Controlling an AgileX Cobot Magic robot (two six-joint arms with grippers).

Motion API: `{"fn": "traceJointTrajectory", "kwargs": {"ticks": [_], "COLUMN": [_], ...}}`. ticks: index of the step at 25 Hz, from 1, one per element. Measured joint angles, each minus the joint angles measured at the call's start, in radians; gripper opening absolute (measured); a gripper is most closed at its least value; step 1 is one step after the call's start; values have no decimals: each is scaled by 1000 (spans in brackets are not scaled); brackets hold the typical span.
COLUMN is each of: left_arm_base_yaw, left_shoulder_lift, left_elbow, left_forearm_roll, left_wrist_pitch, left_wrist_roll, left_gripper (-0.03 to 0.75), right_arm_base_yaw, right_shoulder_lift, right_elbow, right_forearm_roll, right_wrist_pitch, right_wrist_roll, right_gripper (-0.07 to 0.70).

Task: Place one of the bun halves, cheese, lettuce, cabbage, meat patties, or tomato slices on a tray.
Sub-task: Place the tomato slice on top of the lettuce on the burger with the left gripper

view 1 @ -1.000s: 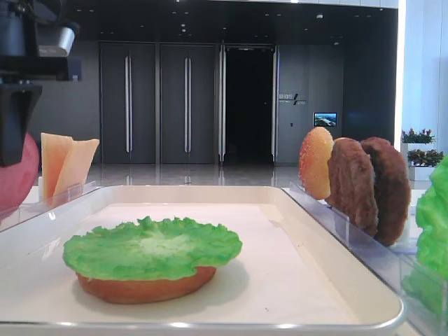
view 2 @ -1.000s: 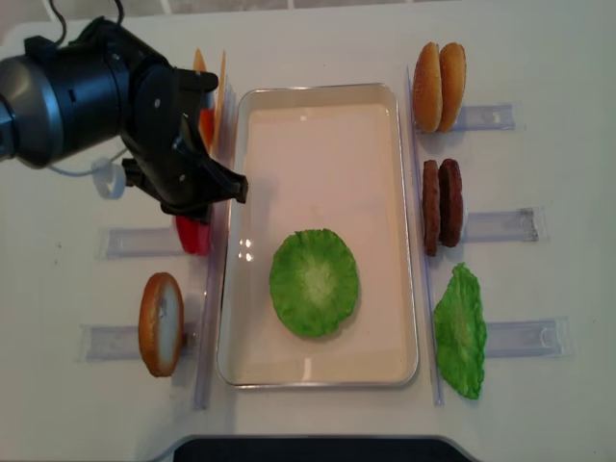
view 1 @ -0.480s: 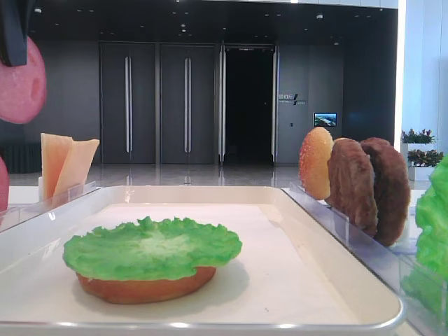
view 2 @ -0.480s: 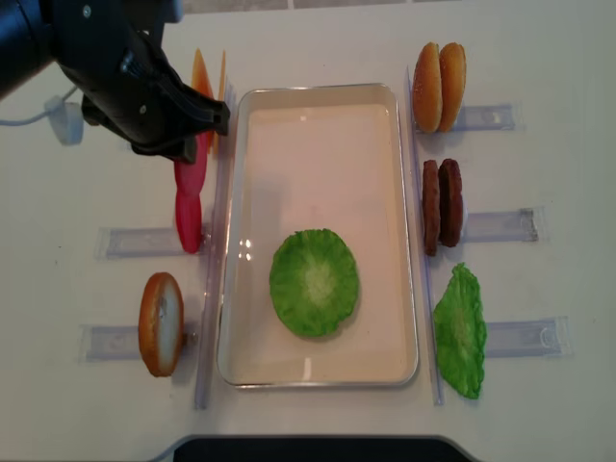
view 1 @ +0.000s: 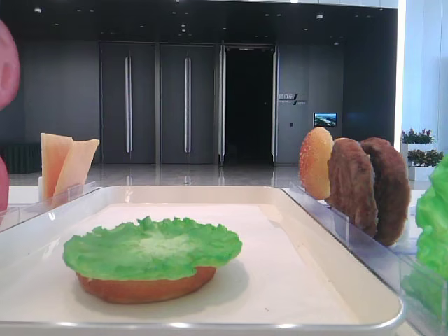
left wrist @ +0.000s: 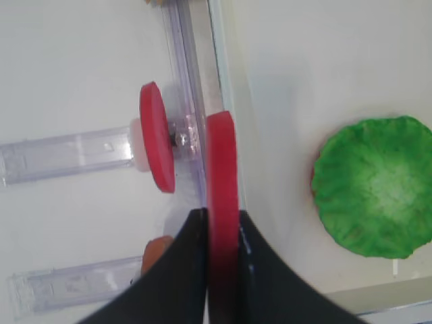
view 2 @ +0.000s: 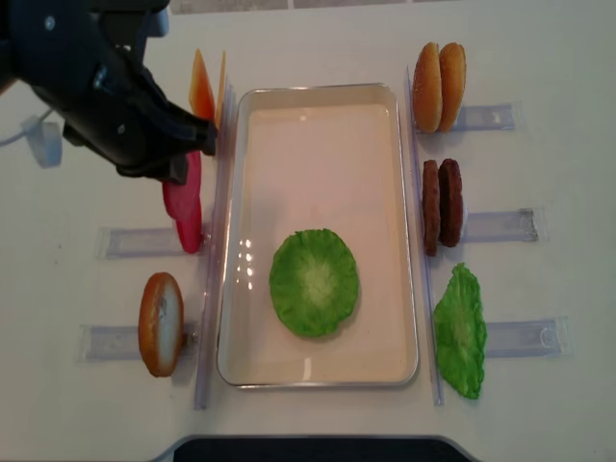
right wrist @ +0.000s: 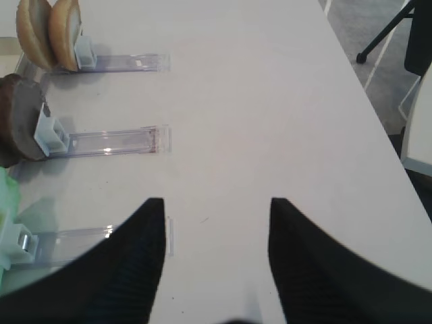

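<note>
My left gripper (left wrist: 221,212) is shut on a red tomato slice (left wrist: 223,169), held on edge in the air above the left rim of the white tray (view 2: 318,125). That slice shows at the top left edge of the low view as the tomato slice (view 1: 5,63). A second tomato slice (left wrist: 156,145) stands in the clear rack beside the tray. On the tray lies a green lettuce leaf (view 2: 314,282) on top of a flat bun base (view 1: 143,287). My right gripper (right wrist: 216,202) is open over bare table, right of the racks.
Cheese slices (view 2: 204,89) stand at the back left and a bun half (view 2: 160,323) at the front left. Right of the tray stand two bun halves (view 2: 439,85), two patties (view 2: 441,205) and another lettuce leaf (view 2: 460,330), all in clear racks (view 2: 500,225).
My left gripper has lifted one tomato slice up out of its rack; the slice has risen to the top of the low view. The right arm has not moved.
</note>
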Motion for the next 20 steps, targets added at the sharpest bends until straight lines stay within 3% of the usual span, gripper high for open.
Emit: {"fn": "traceJointTrajectory", "kwargs": {"ticks": [9,15,17,20], "left_arm_base_yaw": [0,0,0,0], "left_shoulder_lift": [-309,-419,-423,-423], "left_elbow": [252,301,302,302], "left_forearm_roll": [-44,-44,-56,-140], "left_wrist_pitch": [5,5,-8,-85], "left_wrist_roll": [-38,-72,-72,-35], "left_gripper": [48,48,48,47], "right_arm_base_yaw": [0,0,0,0], "right_shoulder_lift": [0,0,0,0], "right_elbow": [0,0,0,0], "right_forearm_roll": [0,0,0,0], "right_wrist_pitch": [0,0,0,0], "right_wrist_roll": [1,1,1,1], "right_gripper": [365,365,365,365]}}
